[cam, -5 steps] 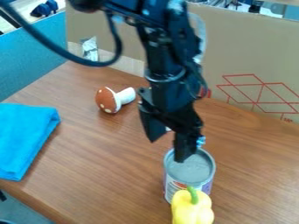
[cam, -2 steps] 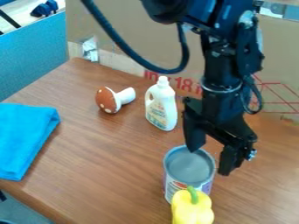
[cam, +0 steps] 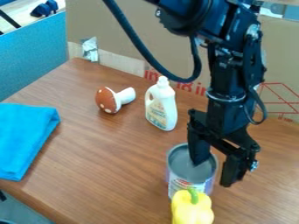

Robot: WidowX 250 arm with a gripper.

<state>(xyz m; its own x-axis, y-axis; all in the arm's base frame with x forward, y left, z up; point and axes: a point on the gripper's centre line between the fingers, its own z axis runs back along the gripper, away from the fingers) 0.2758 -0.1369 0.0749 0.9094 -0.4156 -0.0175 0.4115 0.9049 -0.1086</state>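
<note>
Well, the black gripper [cam: 215, 170] has come lower over the tin can [cam: 192, 169], which has shifted slightly toward the right of the view, so the can's right-hand wall now lies between the two fingers. They're spread apart, one dipping inside the rim and the other hanging outside, with no firm grip that I can make out. The can stands upright on the wooden table [cam: 111, 148], just behind the yellow bell pepper [cam: 191, 209].
</note>
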